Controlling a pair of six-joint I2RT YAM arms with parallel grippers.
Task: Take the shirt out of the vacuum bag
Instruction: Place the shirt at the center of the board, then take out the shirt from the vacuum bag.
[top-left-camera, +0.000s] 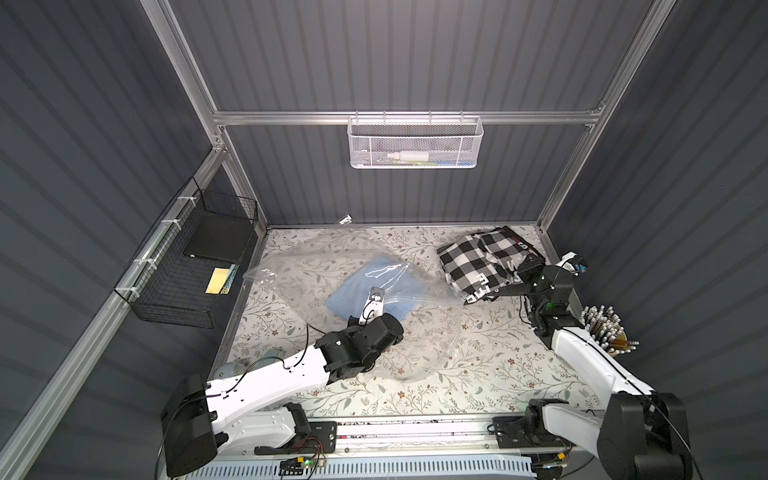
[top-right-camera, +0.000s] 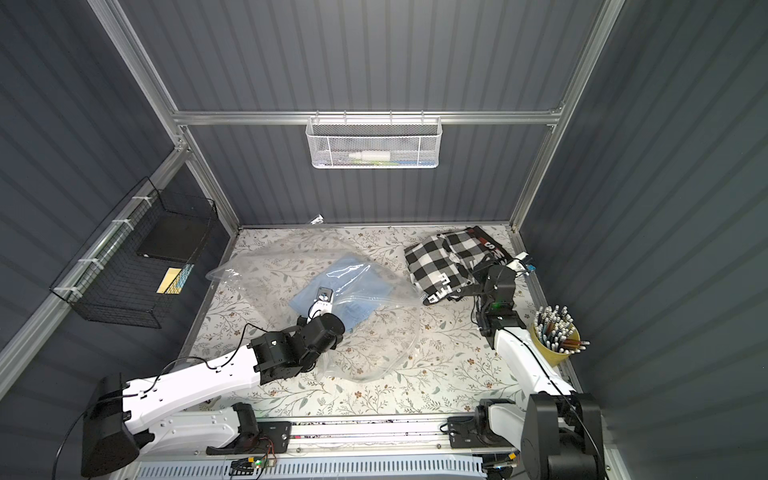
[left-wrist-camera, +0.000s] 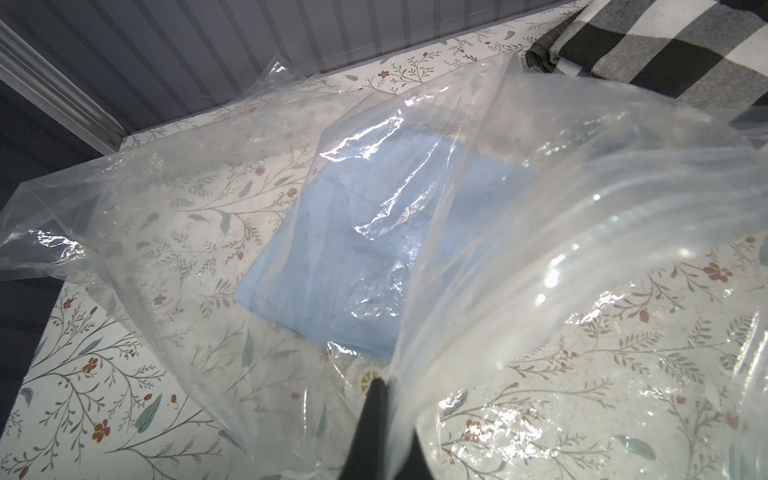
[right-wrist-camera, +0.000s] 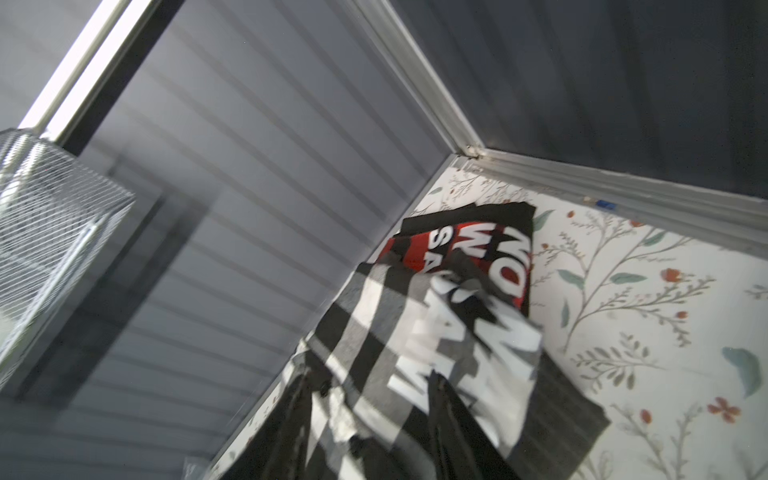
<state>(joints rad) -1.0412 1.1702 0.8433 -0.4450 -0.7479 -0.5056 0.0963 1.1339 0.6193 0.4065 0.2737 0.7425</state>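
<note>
Across the middle of the table (top-left-camera: 478, 374) lies the vacuum bag (top-left-camera: 316, 266), clear and crumpled, seen whole in both top views. A folded blue shirt (top-left-camera: 353, 282) sits inside it, flat on the table under the film. At the back right corner, outside the bag, a checked shirt (top-left-camera: 469, 257) lies bunched with a black shirt (right-wrist-camera: 490, 257) bearing red and white lettering.

Only the left wrist view shows the bag's round white valve (left-wrist-camera: 361, 376) and the film raised in a fold over the blue shirt. Only the right wrist view, which is blurred, shows the gap between the right fingers. Only the top views show all the containers.

Containers:
- A black wire basket (top-left-camera: 178, 282) on the left wall holds a flat black item (top-left-camera: 216, 241) and a yellow card (top-left-camera: 218, 280).
- A white mesh basket (top-left-camera: 415, 137) on the back rail holds a white bottle (top-left-camera: 409, 156).
- A yellow cup (top-right-camera: 557, 353) at the right edge holds pens (top-right-camera: 552, 322).

The left gripper (left-wrist-camera: 376, 384) is closed tight and pinches the bag's film just beside the valve. The right gripper (right-wrist-camera: 370, 378) has its jaws partly apart over the two shirts, with no cloth between the fingers. They do not touch the shirts.
</note>
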